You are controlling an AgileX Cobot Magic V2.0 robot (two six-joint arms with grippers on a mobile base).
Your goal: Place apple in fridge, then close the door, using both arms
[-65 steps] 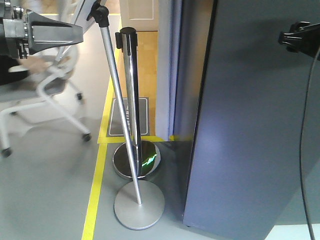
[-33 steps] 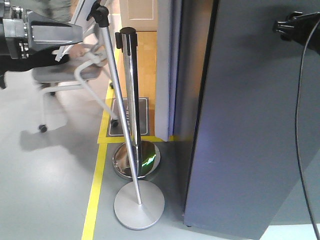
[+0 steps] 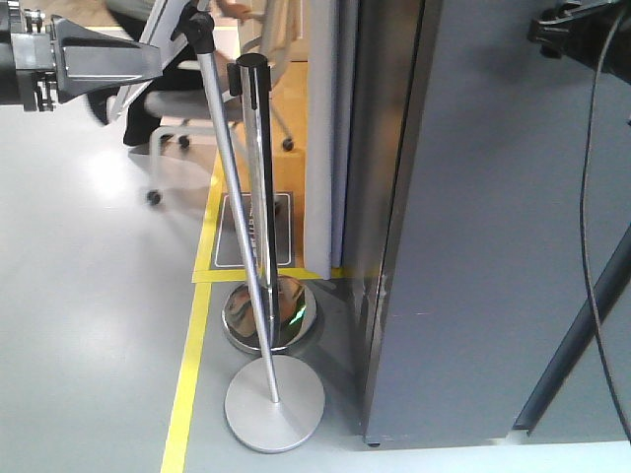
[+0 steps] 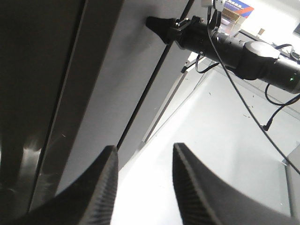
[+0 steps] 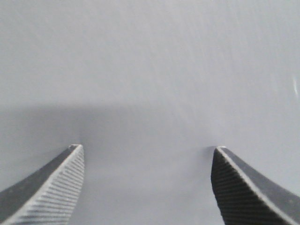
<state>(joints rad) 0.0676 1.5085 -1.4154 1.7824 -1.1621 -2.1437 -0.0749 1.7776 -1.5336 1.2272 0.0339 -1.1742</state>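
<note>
The fridge door [image 3: 493, 246] is a flat dark grey panel on the right, standing nearly flush with the fridge body [image 3: 380, 148], with only a thin seam between them. My right gripper [image 3: 545, 30] is at the top right against the door's outside. In the left wrist view it [image 4: 159, 23] touches the door [image 4: 108, 61]. In the right wrist view it [image 5: 147, 147] is open, with its fingertips at the flat grey door [image 5: 150, 70]. My left gripper [image 4: 145, 146] is open and empty, beside the door's edge. My left arm [image 3: 99, 59] shows at the top left. The apple is out of view.
Two chrome stanchion poles [image 3: 258, 197] with round bases [image 3: 274, 402] stand left of the fridge. Yellow floor tape [image 3: 192, 355] runs along the floor. An office chair [image 3: 187, 108] with a person is at the back left. A black cable [image 3: 587, 197] hangs over the door, and a black strut [image 3: 577, 345] crosses at the lower right.
The door has swung in towards the fridge body and the gap has narrowed. My right gripper has moved left with it. The chair has rolled from the left to the back.
</note>
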